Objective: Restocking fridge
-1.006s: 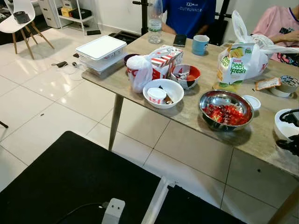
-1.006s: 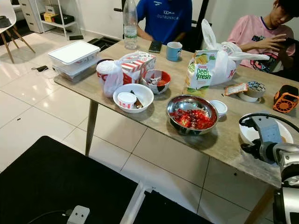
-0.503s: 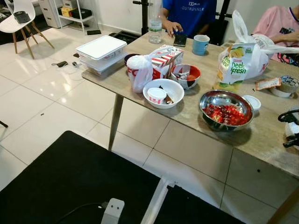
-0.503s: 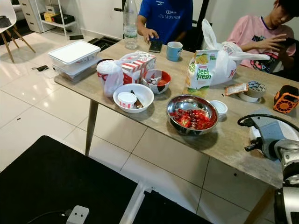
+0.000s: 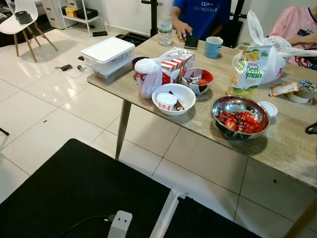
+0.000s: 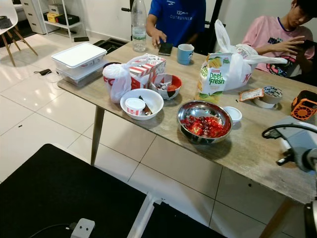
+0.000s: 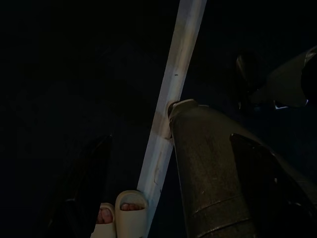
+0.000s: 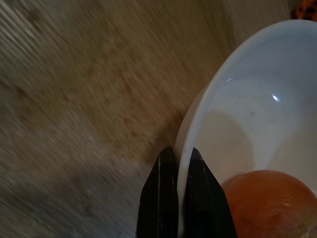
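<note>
Restocking centres on the white bowl [image 8: 247,124] at the near right end of the worktop [image 6: 237,148]. The right gripper [image 8: 179,198] has its fingers nipped narrowly over the bowl's rim, one inside and one outside, with an orange, rounded food item [image 8: 272,203] lying in the bowl just beside them.

Over the last second the right arm [image 6: 297,153] has slid rightward toward the frame edge, taking the bowl with it. I judge the bowl is being carried off the worktop toward the fridge.

From the head, the bowl is cut off at the right edge, the right wrist view is motion-blurred, and no fridge is visible. The left wrist view is very dark; the left gripper's [image 7: 163,188] finger state cannot be told. A steel bowl [image 6: 204,121] of red food stays mid-worktop.
</note>
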### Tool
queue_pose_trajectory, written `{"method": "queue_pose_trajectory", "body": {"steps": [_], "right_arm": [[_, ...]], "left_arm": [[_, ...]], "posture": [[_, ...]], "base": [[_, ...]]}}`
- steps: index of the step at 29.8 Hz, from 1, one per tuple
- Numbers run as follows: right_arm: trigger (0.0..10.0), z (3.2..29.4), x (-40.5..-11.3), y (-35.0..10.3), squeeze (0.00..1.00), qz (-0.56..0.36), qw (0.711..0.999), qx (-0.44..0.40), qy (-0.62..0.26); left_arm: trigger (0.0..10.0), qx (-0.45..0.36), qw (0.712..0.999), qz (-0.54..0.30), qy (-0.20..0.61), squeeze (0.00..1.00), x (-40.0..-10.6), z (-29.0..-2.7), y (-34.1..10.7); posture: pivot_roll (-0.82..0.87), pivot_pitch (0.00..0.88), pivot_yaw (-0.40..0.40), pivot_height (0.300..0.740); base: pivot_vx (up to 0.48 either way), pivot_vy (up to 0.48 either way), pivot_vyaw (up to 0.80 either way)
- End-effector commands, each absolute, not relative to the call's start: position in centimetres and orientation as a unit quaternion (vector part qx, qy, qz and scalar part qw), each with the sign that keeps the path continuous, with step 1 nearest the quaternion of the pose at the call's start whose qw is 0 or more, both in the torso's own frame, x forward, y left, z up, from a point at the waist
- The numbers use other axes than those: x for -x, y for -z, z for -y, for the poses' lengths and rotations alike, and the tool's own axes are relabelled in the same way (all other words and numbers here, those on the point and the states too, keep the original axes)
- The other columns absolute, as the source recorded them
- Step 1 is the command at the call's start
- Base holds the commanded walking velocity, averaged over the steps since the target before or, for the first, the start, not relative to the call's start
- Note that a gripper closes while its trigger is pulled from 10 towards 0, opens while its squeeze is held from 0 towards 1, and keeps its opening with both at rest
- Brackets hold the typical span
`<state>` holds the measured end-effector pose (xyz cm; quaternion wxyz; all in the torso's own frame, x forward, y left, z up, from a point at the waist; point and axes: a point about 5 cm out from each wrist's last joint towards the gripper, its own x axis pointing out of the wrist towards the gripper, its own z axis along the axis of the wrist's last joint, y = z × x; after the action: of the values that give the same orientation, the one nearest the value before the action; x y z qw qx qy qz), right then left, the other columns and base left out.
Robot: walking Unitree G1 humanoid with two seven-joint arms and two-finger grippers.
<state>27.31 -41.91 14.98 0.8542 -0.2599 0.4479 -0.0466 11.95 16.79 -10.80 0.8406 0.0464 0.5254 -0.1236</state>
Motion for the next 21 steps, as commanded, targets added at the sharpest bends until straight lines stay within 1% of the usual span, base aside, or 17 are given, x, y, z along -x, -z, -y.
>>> {"method": "queue_pose_trajectory", "body": {"steps": [1,3,4,5,6,7,8,10,12,13,14,15,17,18,19,21], "right_arm": [[0.0,42.8,-26.8,-15.7,0.0,-0.454,0.842,0.287,0.06],[0.0,42.8,-26.8,-15.7,0.0,-0.454,0.842,0.287,0.06],[0.0,43.5,-26.1,-16.0,0.0,-0.462,0.834,0.294,0.073],[0.0,43.5,-26.1,-16.0,0.0,-0.462,0.834,0.294,0.073],[0.0,44.6,-25.0,-16.2,0.0,-0.469,0.827,0.294,0.098],[0.0,44.6,-25.0,-16.2,0.0,-0.469,0.827,0.294,0.098],[0.0,45.5,-23.9,-16.1,0.0,-0.475,0.823,0.286,0.122],[0.0,45.5,-23.9,-16.1,0.0,-0.475,0.823,0.286,0.122],[0.0,47.0,-21.4,-15.3,0.0,-0.489,0.812,0.269,0.17],[0.0,47.0,-21.4,-15.3,0.0,-0.489,0.812,0.269,0.17],[0.0,47.6,-20.0,-14.8,0.0,-0.495,0.807,0.256,0.196],[0.0,47.6,-20.0,-14.8,0.0,-0.495,0.807,0.256,0.196],[0.0,48.6,-17.5,-13.9,0.0,-0.505,0.794,0.235,0.242],[0.0,48.6,-17.5,-13.9,0.0,-0.505,0.794,0.235,0.242],[0.0,49.2,-16.0,-13.3,0.0,-0.51,0.787,0.218,0.272],[0.0,49.2,-16.0,-13.3,0.0,-0.51,0.787,0.218,0.272]], "left_arm": [[10.0,-0.018,0.789,-0.598,0.141,0.0,-7.2,-15.2,12.1],[10.0,-0.018,0.789,-0.598,0.141,0.0,-7.2,-15.2,12.1],[10.0,-0.017,0.789,-0.598,0.142,0.0,-7.2,-15.2,12.1],[10.0,-0.017,0.789,-0.598,0.142,0.0,-7.2,-15.2,12.1],[10.0,-0.016,0.789,-0.598,0.142,0.0,-7.2,-15.1,12.1],[10.0,-0.016,0.789,-0.598,0.142,0.0,-7.2,-15.1,12.1],[10.0,-0.016,0.789,-0.597,0.142,0.0,-7.3,-15.0,12.1],[10.0,-0.016,0.789,-0.597,0.142,0.0,-7.3,-15.0,12.1],[10.0,-0.015,0.789,-0.598,0.142,0.0,-7.2,-15.0,12.1],[10.0,-0.015,0.789,-0.598,0.142,0.0,-7.2,-15.0,12.1],[10.0,-0.016,0.789,-0.598,0.142,0.0,-7.2,-15.0,12.1],[10.0,-0.016,0.789,-0.598,0.142,0.0,-7.2,-15.0,12.1],[10.0,-0.018,0.788,-0.599,0.141,0.0,-7.1,-15.2,12.2],[10.0,-0.018,0.788,-0.599,0.141,0.0,-7.1,-15.2,12.2],[10.0,-0.019,0.788,-0.599,0.141,0.0,-7.1,-15.3,12.2],[10.0,-0.019,0.788,-0.599,0.141,0.0,-7.1,-15.3,12.2]], "posture": [[-0.06,0.04,-0.072,0.74],[-0.06,0.04,-0.072,0.74],[-0.06,0.04,-0.072,0.74],[-0.06,0.04,-0.072,0.74],[-0.07,0.032,-0.075,0.74],[-0.07,0.032,-0.075,0.74],[-0.07,0.033,-0.076,0.74],[-0.07,0.033,-0.076,0.74],[-0.07,0.032,-0.078,0.74],[-0.07,0.032,-0.078,0.74],[-0.07,0.032,-0.078,0.74],[-0.07,0.032,-0.078,0.74],[-0.07,0.03,-0.074,0.74],[-0.07,0.03,-0.074,0.74],[-0.07,0.03,-0.074,0.74],[-0.07,0.03,-0.074,0.74]], "base": [[0.0,0.0,0.0],[0.0,0.0,0.0],[0.0,0.0,0.0],[0.0,0.0,0.0],[0.0,0.0,0.0],[0.0,0.0,0.0],[0.0,0.0,0.0],[0.0,0.0,0.0],[0.0,0.0,0.0],[0.0,0.0,0.0],[0.0,0.0,0.0],[0.0,0.0,0.0],[0.0,0.0,0.0],[0.0,0.0,0.0],[0.0,0.0,0.0],[0.0,0.0,0.0]]}}
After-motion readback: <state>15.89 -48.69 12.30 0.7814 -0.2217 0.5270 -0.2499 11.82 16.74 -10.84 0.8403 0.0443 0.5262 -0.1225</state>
